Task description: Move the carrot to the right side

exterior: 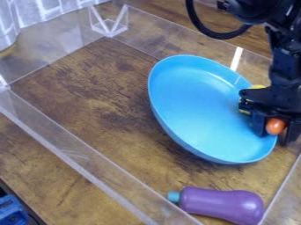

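My black gripper [272,121] reaches down at the right edge of the view, over the right rim of the blue plate [200,101]. Its fingers are closed around a small orange thing, the carrot [275,127], of which only a rounded orange bit shows between the black fingers. The carrot's green top is hidden. The gripper sits low, close to the wooden tabletop.
A purple eggplant [223,204] with a pale blue stem lies at the bottom right. Clear plastic walls [70,145] fence the wooden surface on all sides. A clear plastic stand [108,19] is at the back left.
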You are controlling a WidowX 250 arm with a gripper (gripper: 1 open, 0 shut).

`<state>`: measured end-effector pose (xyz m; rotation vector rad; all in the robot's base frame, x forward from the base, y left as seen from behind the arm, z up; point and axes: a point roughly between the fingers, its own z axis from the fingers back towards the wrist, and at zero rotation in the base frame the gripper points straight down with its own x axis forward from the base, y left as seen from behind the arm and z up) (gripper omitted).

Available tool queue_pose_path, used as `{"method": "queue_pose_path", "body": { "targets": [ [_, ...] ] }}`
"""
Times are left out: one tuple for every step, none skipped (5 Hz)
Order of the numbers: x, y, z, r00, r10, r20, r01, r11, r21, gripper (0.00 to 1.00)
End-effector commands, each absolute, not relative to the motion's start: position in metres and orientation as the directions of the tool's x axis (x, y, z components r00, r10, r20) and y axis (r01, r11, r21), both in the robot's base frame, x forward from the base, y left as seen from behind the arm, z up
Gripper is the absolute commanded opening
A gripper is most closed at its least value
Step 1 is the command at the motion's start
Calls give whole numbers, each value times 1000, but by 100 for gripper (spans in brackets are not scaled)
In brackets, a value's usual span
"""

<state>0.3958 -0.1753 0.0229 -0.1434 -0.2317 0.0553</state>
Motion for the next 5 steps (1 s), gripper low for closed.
{"method": "queue_pose_path", "body": {
  "targets": [
    [379, -182, 16, 983, 55, 175, -33, 991, -128, 0],
    [379, -185, 23, 982, 77, 171, -56, 990, -126, 0],
    [379, -190, 30, 981, 99, 168, -78, 989, -125, 0],
    [378, -194, 30, 983, 73, 166, -52, 991, -125, 0],
    [377, -191, 31, 986, 48, 163, -27, 992, -127, 0]
  ]
}}
